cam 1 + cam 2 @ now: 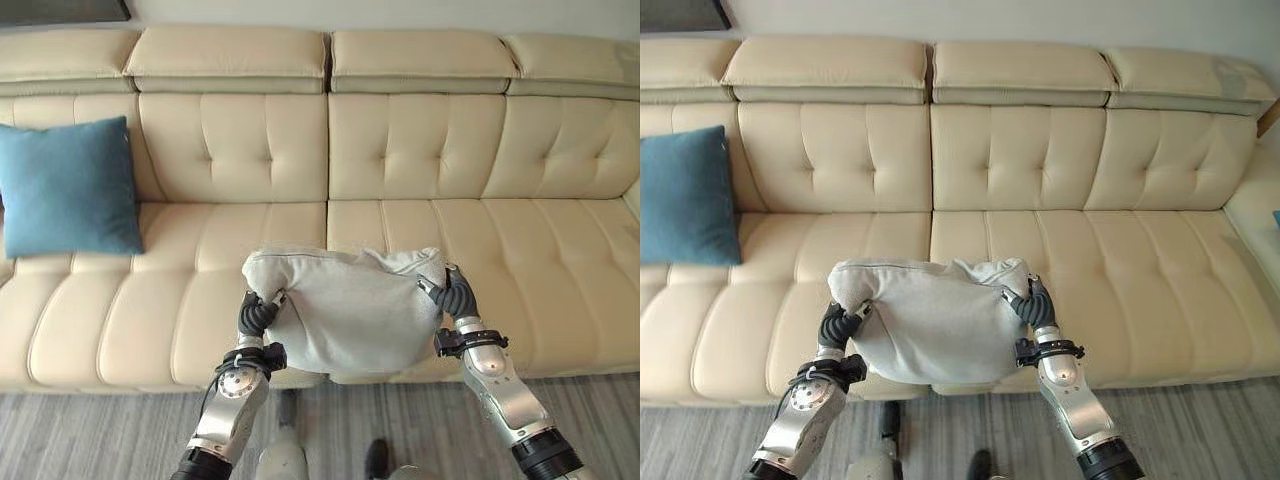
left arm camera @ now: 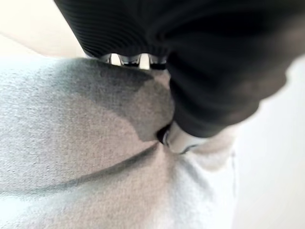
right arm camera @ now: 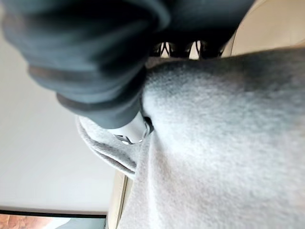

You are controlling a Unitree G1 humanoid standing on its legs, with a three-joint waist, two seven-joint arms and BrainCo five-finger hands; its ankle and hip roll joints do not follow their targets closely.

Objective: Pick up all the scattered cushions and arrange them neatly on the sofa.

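A light grey cushion (image 1: 345, 310) hangs in front of the cream sofa (image 1: 400, 150), held up between both hands over the seat's front edge. My left hand (image 1: 257, 314) pinches its left upper corner, and in the left wrist view the thumb (image 2: 178, 138) presses into the grey cloth (image 2: 71, 143). My right hand (image 1: 455, 295) grips the right upper corner, its thumb (image 3: 131, 130) dug into the fabric (image 3: 224, 143). A blue cushion (image 1: 68, 188) leans upright against the backrest at the sofa's far left.
The sofa's middle and right seats (image 1: 520, 260) are bare. Grey wood-patterned floor (image 1: 90, 435) runs along the sofa's front. A dark frame edge (image 1: 60, 10) shows on the wall at the upper left.
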